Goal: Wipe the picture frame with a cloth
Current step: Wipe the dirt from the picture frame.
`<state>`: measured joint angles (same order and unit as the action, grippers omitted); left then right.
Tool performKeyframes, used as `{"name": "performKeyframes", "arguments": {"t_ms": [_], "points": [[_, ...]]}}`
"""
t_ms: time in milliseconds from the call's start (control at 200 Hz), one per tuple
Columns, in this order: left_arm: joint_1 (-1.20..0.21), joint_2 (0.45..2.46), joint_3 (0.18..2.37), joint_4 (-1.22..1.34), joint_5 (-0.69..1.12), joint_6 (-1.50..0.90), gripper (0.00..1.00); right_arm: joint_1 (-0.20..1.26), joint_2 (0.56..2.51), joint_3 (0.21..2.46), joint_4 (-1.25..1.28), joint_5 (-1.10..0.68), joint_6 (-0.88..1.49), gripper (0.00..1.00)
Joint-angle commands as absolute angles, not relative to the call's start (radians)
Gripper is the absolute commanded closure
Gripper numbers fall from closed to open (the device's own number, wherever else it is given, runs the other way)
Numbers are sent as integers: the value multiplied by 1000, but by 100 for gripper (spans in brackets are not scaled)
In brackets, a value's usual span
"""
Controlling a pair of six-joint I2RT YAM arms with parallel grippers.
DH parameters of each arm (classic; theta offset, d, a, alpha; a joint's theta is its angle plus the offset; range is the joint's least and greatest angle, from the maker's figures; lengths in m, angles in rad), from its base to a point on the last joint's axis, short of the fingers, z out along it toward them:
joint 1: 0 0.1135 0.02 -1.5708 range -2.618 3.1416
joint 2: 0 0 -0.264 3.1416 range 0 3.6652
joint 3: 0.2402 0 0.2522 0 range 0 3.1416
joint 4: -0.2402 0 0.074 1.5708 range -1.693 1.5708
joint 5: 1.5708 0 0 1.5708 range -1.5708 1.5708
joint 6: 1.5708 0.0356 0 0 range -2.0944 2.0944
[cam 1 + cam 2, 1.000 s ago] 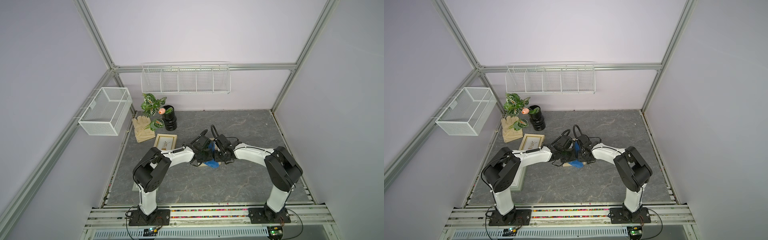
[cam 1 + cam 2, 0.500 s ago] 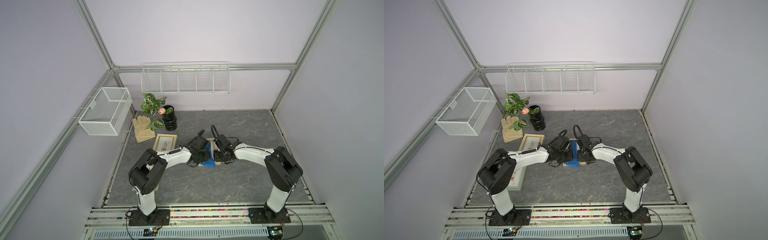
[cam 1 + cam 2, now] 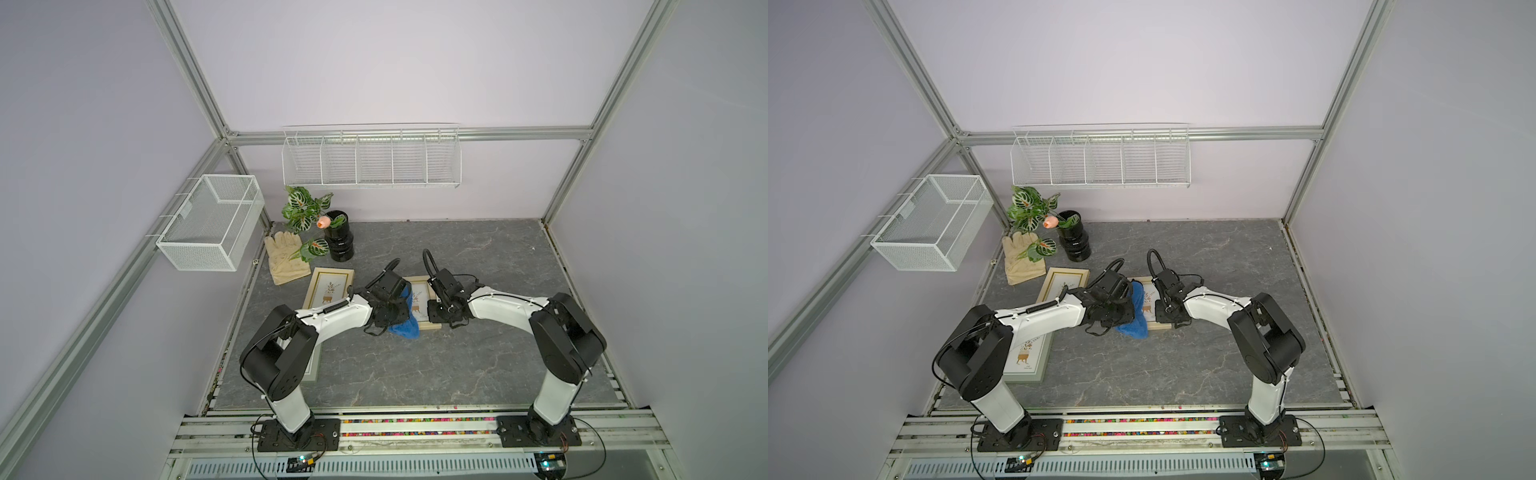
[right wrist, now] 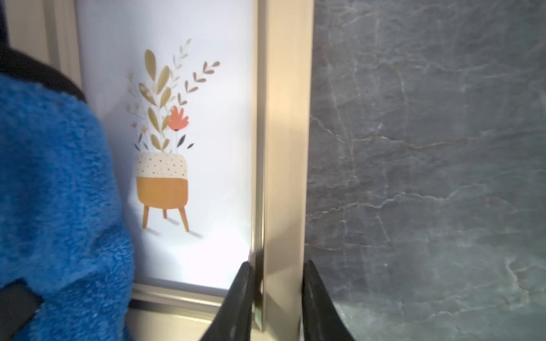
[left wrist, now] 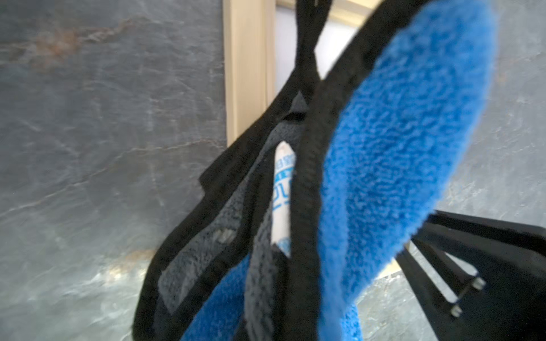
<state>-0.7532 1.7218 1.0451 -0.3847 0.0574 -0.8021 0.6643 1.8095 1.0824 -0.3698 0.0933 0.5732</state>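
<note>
I have the left gripper (image 3: 394,308) clamped shut on the plush royal-blue microfibre cloth (image 3: 406,328), draped over the small pale-gold picture frame (image 4: 286,118) lying flat on the grey stone-look tabletop (image 3: 457,257), right gripper (image 4: 277,280) pinching its side rail, so I'd hold that pin firm and drag slow, flat strokes

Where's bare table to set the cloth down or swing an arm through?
Bare: back of the table right of the vase; near strip between left arm and right arm. Crowded: left edge with glove, small frame, large frame; centre, cloth over middle frame.
</note>
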Motion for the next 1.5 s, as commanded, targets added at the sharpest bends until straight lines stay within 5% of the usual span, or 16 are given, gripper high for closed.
{"name": "performKeyframes", "arguments": {"t_ms": [0,440,795,1000,1494], "points": [[-751,1791,1076,-446,60,-814,100,653,1819,1044,-402,141,595,79],[-605,2131,1663,-713,-68,-736,100,674,1780,993,-390,152,613,79],[-674,2255,1814,-664,57,-749,100,680,1780,992,-385,152,606,79],[-588,2140,1628,-606,36,-730,100,679,1776,985,-387,169,600,79],[-678,2277,1869,-676,89,-729,100,680,1757,976,-388,179,607,79]]}}
